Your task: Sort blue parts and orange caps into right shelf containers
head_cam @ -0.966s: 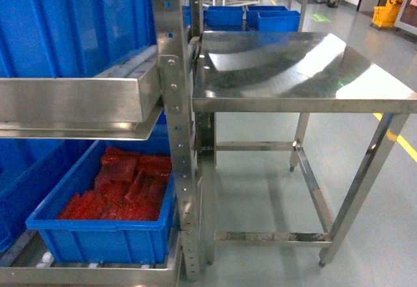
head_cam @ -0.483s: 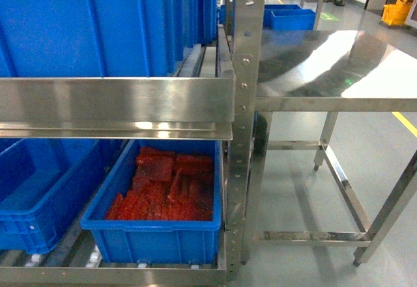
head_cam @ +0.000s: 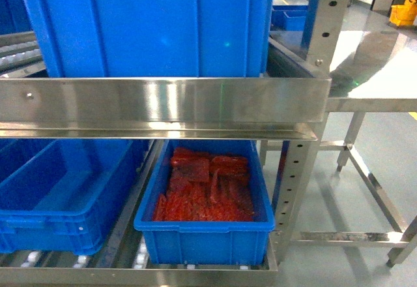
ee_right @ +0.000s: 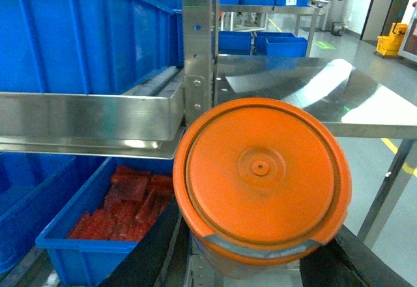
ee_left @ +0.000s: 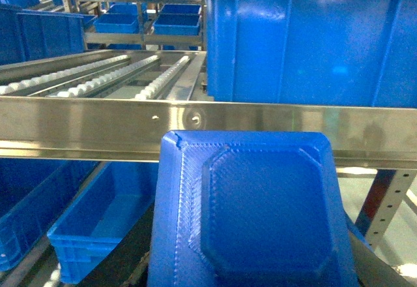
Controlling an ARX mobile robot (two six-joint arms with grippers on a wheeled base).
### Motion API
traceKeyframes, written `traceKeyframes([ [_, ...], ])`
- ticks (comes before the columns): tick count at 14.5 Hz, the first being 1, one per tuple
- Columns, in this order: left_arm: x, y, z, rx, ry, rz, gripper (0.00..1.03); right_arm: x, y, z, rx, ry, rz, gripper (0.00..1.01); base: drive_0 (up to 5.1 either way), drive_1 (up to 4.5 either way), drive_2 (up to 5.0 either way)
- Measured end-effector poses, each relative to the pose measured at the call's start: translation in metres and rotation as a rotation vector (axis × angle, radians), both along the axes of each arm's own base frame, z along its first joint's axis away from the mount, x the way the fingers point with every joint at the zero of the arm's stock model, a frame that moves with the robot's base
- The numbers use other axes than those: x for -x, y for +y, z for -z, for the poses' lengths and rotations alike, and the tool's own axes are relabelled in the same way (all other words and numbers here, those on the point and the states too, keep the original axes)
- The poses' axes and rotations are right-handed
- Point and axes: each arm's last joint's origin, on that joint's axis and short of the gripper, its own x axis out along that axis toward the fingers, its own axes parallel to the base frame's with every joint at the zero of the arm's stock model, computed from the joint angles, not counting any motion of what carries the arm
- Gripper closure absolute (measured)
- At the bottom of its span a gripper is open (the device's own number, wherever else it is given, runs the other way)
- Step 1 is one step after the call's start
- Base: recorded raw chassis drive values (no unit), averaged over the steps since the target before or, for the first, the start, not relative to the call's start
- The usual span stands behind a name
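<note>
A square blue part [ee_left: 251, 215] with a raised octagonal face fills the lower left wrist view, held by my left gripper [ee_left: 247, 277], whose dark fingers [ee_left: 130, 261] show at its sides. In the right wrist view a round orange cap [ee_right: 260, 176] sits between the black fingers [ee_right: 153, 251] of my right gripper [ee_right: 260, 264]. A large blue crate [head_cam: 150, 26] stands on the upper shelf. Below it are a blue crate [head_cam: 202, 241] of red pieces and an empty blue crate [head_cam: 52, 225]. Neither gripper shows in the head view.
The steel shelf rail [head_cam: 163, 101] crosses the head view, with a perforated upright [head_cam: 324, 26] at its right end. A steel table [head_cam: 381, 72] stands to the right of the shelf. Roller lanes [ee_left: 98, 78] lie left of the upper crate. A yellow mop bucket [head_cam: 405, 10] is far back.
The head view has swung left toward the shelf: the crates and rail now fill the frame and the steel table has slid to the right edge.
</note>
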Motion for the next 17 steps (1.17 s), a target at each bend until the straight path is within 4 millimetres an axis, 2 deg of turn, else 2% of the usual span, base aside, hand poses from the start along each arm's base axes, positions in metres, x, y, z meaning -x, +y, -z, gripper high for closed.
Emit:
traceKeyframes([
  [17, 0.0000, 0.0000, 0.0001, 0.000, 0.001, -0.001, 0.60, 0.0000, 0.0000, -0.0001, 0.000, -0.002, 0.000, 0.60, -5.1, 2.38, 2.4],
])
